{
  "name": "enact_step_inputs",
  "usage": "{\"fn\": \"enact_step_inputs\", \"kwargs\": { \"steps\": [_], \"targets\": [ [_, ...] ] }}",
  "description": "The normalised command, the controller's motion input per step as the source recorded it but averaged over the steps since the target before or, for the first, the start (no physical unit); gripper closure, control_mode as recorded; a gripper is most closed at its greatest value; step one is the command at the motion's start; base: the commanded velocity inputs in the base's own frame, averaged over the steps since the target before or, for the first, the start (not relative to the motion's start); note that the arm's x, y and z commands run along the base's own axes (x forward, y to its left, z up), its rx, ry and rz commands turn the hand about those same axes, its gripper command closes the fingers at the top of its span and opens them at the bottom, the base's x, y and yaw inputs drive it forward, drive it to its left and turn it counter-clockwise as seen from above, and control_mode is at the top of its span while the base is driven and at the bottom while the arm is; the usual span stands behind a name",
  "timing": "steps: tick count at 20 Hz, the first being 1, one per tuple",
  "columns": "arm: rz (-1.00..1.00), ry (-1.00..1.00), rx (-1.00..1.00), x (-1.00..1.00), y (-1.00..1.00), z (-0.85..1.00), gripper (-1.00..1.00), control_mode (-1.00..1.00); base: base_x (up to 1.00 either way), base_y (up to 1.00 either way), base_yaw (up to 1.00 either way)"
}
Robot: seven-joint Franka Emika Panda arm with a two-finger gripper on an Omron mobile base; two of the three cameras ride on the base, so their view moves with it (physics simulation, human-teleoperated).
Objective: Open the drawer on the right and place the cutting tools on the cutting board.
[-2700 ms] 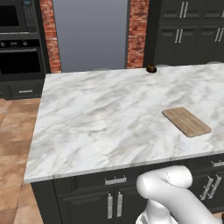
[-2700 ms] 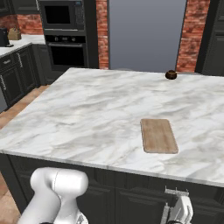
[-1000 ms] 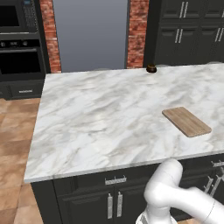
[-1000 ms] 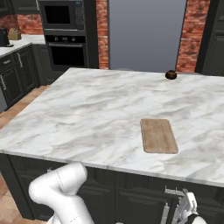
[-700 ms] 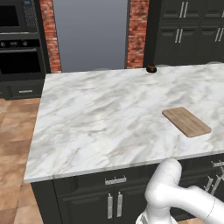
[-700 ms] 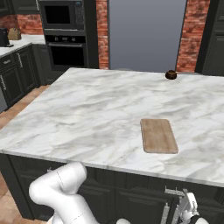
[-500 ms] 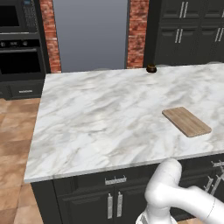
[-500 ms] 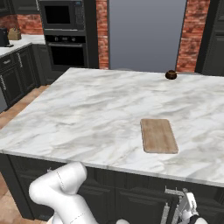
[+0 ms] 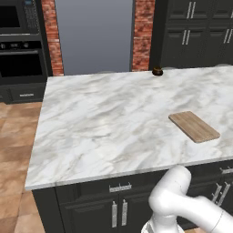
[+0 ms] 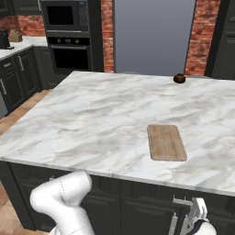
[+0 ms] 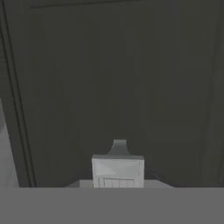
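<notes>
The gripper [image 10: 198, 215] is held low at the dark cabinet front [image 11: 131, 78], presumably for reaching the drawer; whether its fingers are spread cannot be told. The cutting board [image 10: 166, 142] lies bare on the counter [image 10: 92, 114], at 3 o'clock of centre, ready for tools.

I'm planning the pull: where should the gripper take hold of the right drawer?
By the drawer's silver bar handle, coming straight at the front. The bar lies level and stands off the flat dark face, so a finger can likely go above and below it.
</notes>
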Motion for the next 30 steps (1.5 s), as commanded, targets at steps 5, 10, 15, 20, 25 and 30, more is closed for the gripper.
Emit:
{"fn": "enact_step_inputs", "kwargs": {
  "steps": [5,10,15,20,25,30],
  "targets": [
    [0.00,0.00,0.00,-0.65,-0.10,-0.12,1.00,-1.00,0.00,0.00,0.00],
    [0.00,0.00,0.00,-1.00,-0.31,-0.27,1.00,-1.00,0.00,0.00,0.00],
    [0.00,0.00,0.00,-1.00,-0.35,-0.36,1.00,-1.00,0.00,0.00,0.00],
    [0.00,0.00,0.00,-1.00,-0.31,-0.44,1.00,-1.00,0.00,0.00,0.00],
    [0.00,0.00,0.00,-1.00,-0.31,-0.46,1.00,-1.00,0.00,0.00,0.00],
    [0.00,0.00,0.00,-1.00,-0.30,-0.51,1.00,-1.00,0.00,0.00,0.00]
  ]
}}
